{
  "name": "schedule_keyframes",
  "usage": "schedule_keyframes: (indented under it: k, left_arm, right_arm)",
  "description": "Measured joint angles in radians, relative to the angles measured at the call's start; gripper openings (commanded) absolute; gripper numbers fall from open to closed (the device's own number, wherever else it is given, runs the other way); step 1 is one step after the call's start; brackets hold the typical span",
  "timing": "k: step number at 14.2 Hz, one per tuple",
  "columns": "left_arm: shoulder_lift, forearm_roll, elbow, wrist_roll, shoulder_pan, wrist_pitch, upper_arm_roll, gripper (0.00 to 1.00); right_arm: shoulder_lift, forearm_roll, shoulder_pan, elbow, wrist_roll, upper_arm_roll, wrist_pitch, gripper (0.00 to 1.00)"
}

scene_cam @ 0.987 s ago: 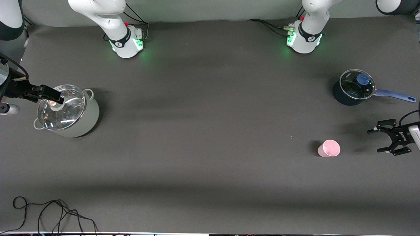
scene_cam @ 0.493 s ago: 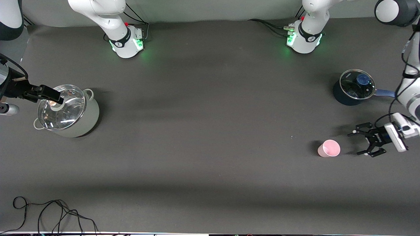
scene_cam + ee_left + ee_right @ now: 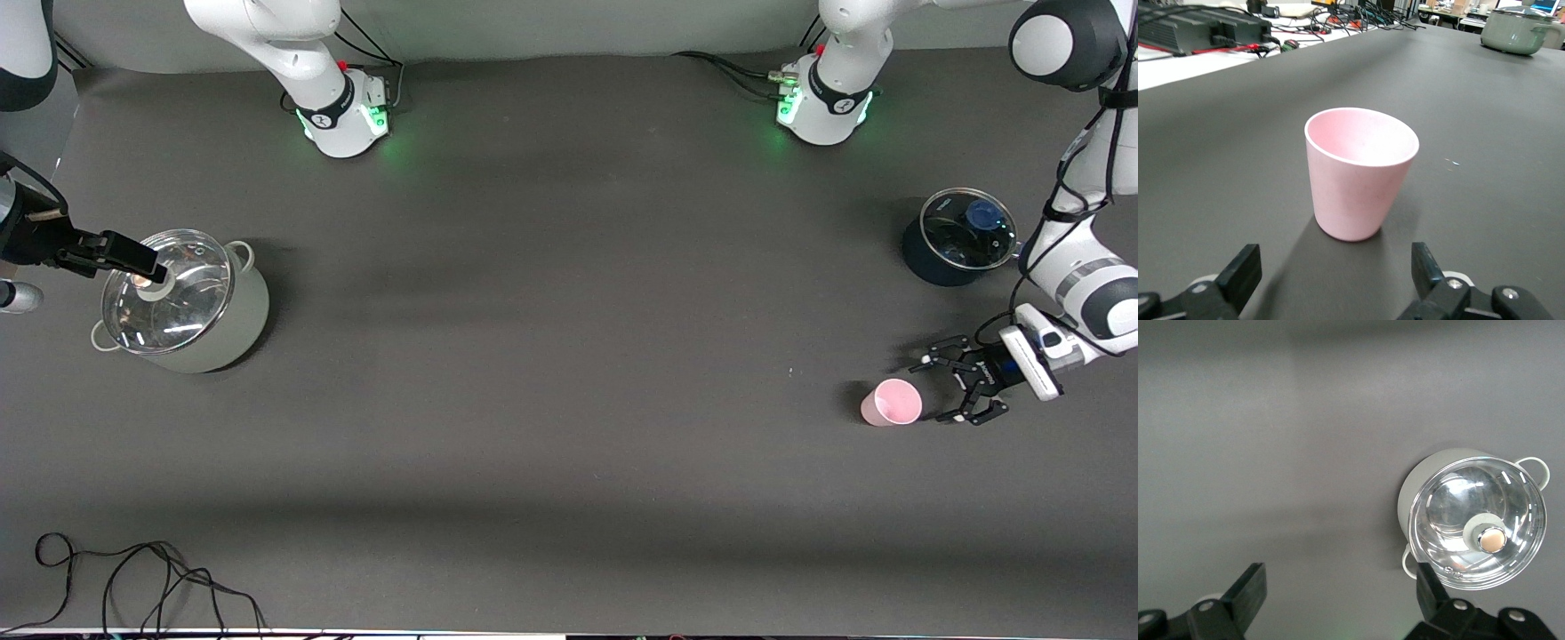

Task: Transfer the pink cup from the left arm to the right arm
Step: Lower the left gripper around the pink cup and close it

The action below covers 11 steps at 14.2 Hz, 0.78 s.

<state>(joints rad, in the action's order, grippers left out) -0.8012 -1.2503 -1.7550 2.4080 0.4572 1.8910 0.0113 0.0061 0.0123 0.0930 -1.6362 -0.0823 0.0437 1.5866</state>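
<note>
The left gripper has advanced toward the pink cup over the last second and now sits low just beside it, jaws fully spread, holding nothing; the cup stands upright toward the left arm's end of the table, ungrasped. The right gripper waits open and empty over the lidded green pot; judged step: closing on the cup.

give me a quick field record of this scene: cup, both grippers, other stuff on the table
pink cup: upright, on the table, toward the left arm's end, not held
left gripper: open, low beside the cup, fingers apart from it
right gripper: open, over the lidded grey-green pot, waiting
dark blue saucepan: glass lid on, farther from the front camera than the cup
black cable: coiled at the table's near edge
</note>
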Motion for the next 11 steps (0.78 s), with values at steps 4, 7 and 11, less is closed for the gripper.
schedule_keyframes:
  k: [4,7,11]
  left_arm:
    - [-0.025,-0.097,-0.019,0.095,-0.017,0.037,-0.030,1.00]
    - [-0.038,-0.130,-0.022,0.120,-0.026,0.048,-0.039,1.00]
    - [-0.039,-0.186,-0.034,0.126,-0.060,0.068,-0.043,0.99]
  right_arm:
    - [0.000,0.000,0.000,0.000,0.000,-0.001,0.000,0.99]
    - [0.000,0.000,0.000,0.000,0.000,-0.001,0.000,0.99]
    - [0.000,0.000,0.000,0.000,0.000,-0.001,-0.001,0.99]
